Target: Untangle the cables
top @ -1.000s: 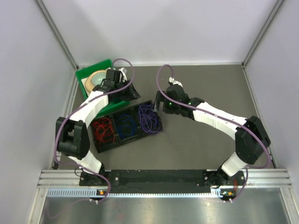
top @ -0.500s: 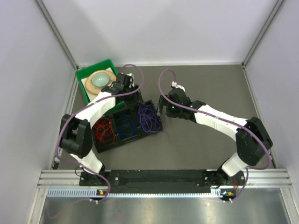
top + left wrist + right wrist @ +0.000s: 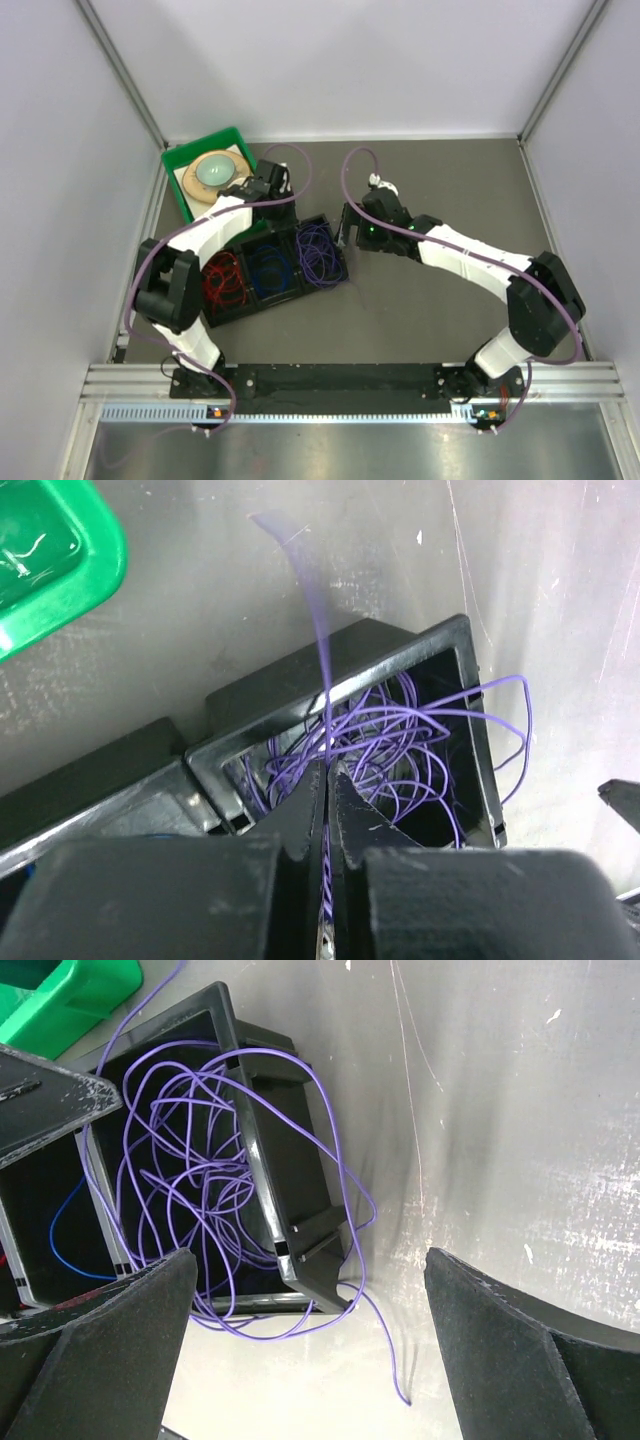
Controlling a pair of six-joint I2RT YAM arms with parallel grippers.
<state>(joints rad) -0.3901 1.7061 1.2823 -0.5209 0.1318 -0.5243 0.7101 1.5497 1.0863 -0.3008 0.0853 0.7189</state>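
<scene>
Left jaws nearer three coils (image 3: 270,268), perhaps

1. Walled by plain white panels (image 3: 340,60) at back and sides.
2. Floored with scuffed dark grey tabletop (image 3: 450,180).
3. Framed by slanting aluminium posts (image 3: 122,75) at back corners.
4. Edged nearside by aluminium rail (image 3: 570,378) and brushed metal sheet (image 3: 350,450).

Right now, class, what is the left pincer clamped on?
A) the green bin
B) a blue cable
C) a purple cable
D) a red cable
C: the left wrist view shows the left pincer shut on a purple cable running into the black tray.
</scene>
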